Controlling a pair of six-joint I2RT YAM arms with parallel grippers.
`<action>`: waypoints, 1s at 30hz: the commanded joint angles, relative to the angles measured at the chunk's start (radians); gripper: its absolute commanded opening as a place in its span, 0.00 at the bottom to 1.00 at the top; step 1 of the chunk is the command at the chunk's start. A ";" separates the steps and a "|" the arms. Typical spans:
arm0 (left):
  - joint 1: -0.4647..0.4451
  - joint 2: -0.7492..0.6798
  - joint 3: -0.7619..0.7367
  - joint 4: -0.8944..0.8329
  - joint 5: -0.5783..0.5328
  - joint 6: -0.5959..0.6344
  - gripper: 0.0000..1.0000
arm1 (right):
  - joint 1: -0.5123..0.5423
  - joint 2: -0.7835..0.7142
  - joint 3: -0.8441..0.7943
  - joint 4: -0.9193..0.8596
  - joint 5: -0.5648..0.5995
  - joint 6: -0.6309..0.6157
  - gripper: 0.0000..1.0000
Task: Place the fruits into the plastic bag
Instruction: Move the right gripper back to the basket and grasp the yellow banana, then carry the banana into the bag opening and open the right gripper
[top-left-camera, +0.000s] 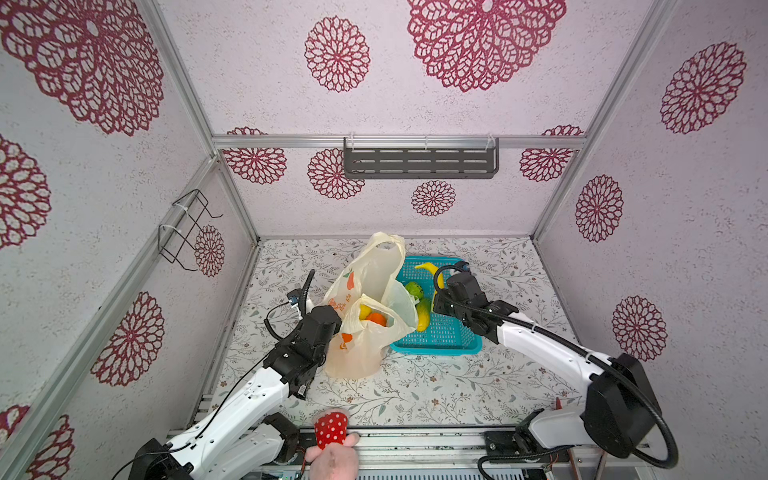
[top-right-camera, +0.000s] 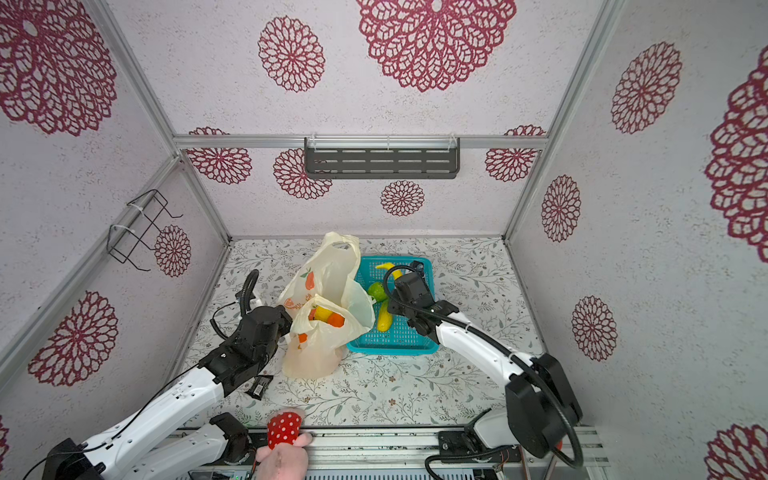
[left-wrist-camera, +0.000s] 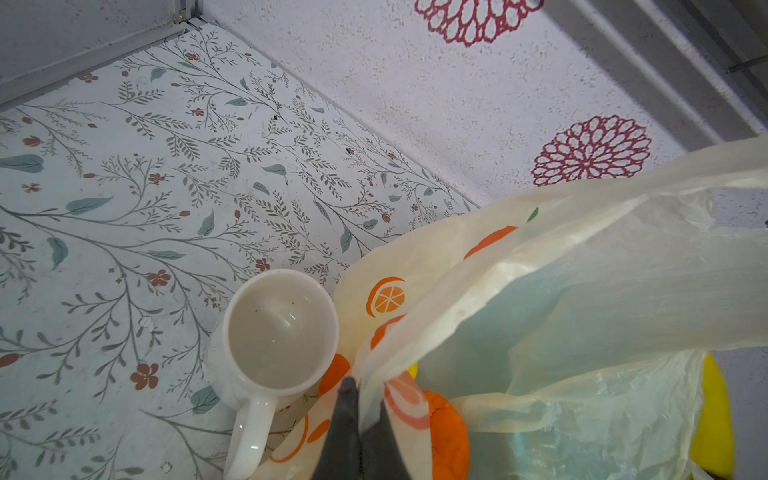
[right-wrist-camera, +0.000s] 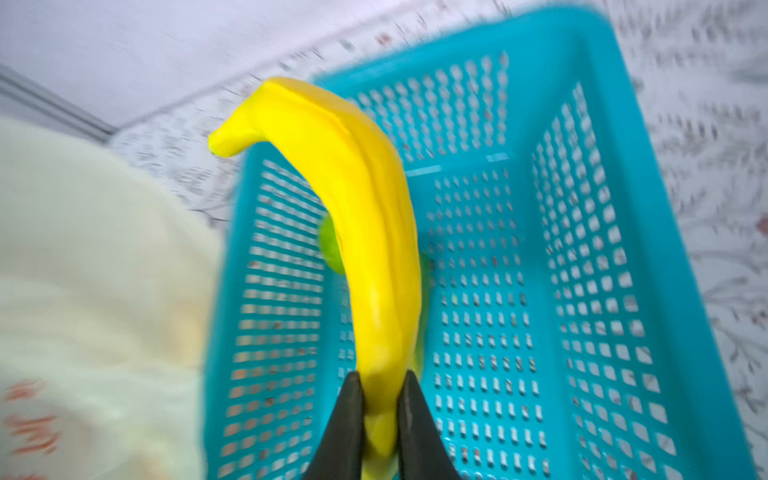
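Squeezing the banana between its fingers, your right gripper holds one end. Your left gripper pinches the plastic bag.

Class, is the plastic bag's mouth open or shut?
Open. The left gripper pinches the plastic bag at its rim; the orange shows inside.

Sitting on the floral worktop: teal perforated basket. Hanging behind the basket: grey slotted shelf. Lying well in front of the basket: red dotted plush toy. Standing upright on the worktop: white mug.
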 joint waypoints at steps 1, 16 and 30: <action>-0.006 0.009 -0.011 0.021 -0.001 -0.016 0.00 | 0.069 -0.066 -0.015 0.109 0.094 -0.106 0.17; -0.006 0.000 -0.014 0.012 -0.008 -0.016 0.00 | 0.168 -0.245 -0.164 0.239 0.357 -0.095 0.18; -0.006 0.009 -0.011 0.013 -0.011 -0.016 0.00 | 0.247 -0.202 -0.146 0.386 0.061 -0.303 0.19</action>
